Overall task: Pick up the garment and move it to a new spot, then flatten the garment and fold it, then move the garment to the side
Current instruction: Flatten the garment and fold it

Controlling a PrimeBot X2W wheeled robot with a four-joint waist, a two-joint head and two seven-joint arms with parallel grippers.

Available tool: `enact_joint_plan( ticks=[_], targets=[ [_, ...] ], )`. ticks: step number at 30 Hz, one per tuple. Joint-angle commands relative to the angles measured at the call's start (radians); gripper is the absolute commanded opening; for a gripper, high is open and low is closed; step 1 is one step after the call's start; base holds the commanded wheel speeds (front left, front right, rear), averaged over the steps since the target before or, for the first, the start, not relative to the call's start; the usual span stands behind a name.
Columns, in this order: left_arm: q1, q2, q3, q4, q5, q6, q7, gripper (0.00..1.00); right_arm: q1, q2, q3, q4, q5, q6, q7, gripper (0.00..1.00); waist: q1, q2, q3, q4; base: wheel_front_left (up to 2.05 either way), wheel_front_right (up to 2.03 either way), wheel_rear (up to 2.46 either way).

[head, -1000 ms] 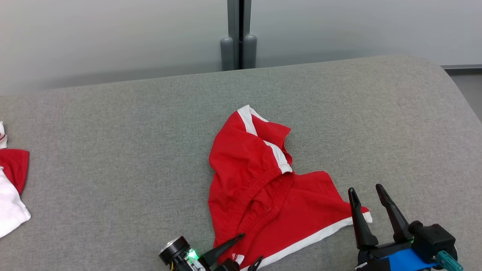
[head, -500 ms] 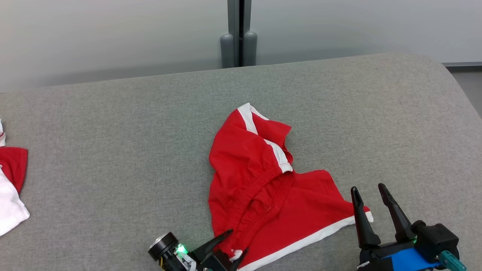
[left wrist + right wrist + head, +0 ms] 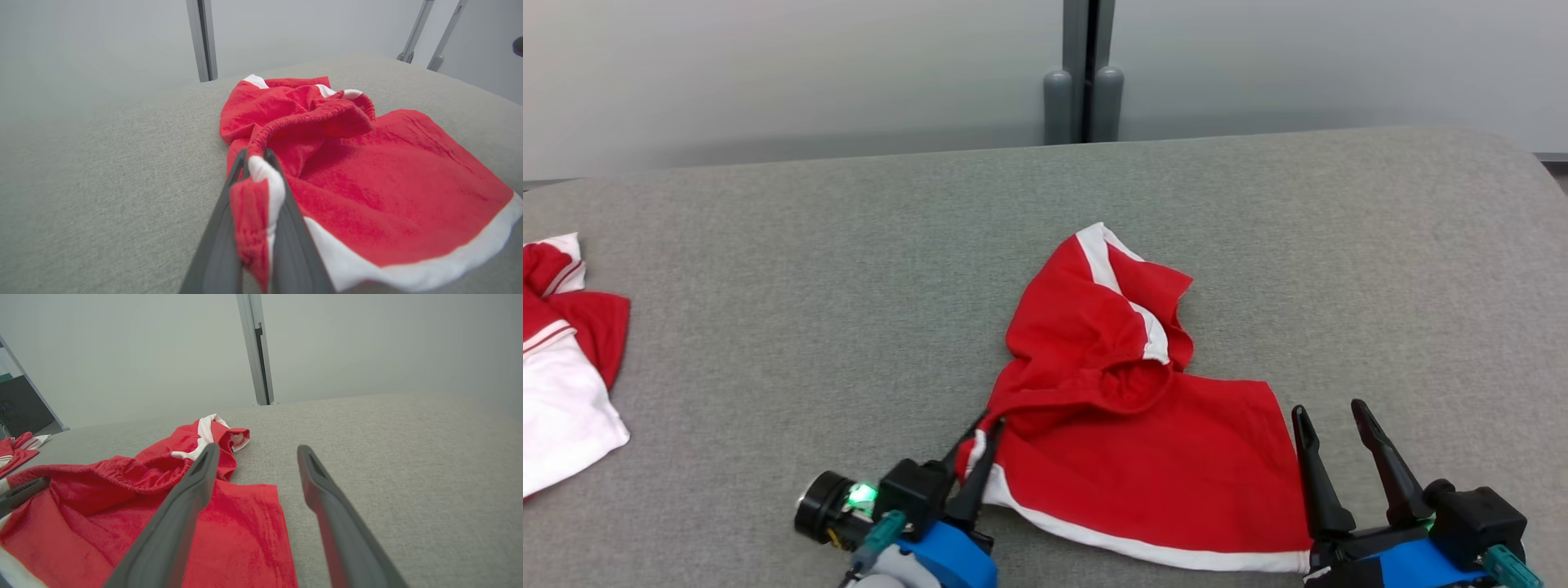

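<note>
Garment corner lifted, left gripper clamped, crosswise

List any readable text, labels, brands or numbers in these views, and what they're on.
None: no text, logo or number can be read on the red shorts, the red-and-white garment at far left, the gray cushion, the left gripper or the right gripper.

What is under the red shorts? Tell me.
The shorts lie on the grey cushion, one corner pinched in the left gripper. Beneath them the cushion is covered; anything there cannot be seen.
</note>
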Motion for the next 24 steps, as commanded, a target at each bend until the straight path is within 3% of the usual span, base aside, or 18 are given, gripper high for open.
enact_joint_plan(
  ticks=[1, 12, 13, 14, 24],
  targets=[
    [0.032, 0.006, 0.045, -0.031, -0.022, 0.018, -0.004, 0.00, 0.002, -0.002, -0.004, 0.001, 0.000, 0.000, -0.001, 1.00, 0.0000, 0.0000, 0.003, 0.015, 0.00, 0.00, 0.00],
    [0.205, -0.032, 0.263, -0.089, -0.087, 0.060, -0.004, 0.00, -0.003, -0.002, -0.007, 0.016, -0.014, 0.000, -0.001, 1.00, 0.0000, 0.0000, 0.006, 0.071, 0.00, 0.00, 0.00],
    [0.216, -0.036, 0.280, -0.090, -0.082, 0.059, -0.004, 0.38, -0.003, -0.002, -0.008, 0.017, -0.013, 0.000, -0.001, 1.00, 0.0000, 0.0000, 0.006, 0.074, 0.00, 0.00, 0.00],
    [0.224, -0.039, 0.291, -0.091, -0.072, 0.057, -0.005, 1.00, -0.002, -0.002, -0.008, 0.018, -0.014, 0.000, -0.001, 1.00, 0.0000, 0.0000, 0.005, 0.077, 0.00, 0.00, 0.00],
    [0.255, -0.063, 0.411, -0.171, 0.017, 0.043, -0.005, 1.00, -0.002, -0.002, -0.005, 0.030, -0.013, 0.000, -0.001, 1.00, 0.0000, 0.0000, -0.013, 0.085, 0.00, 0.00, 0.00]
  ],
)
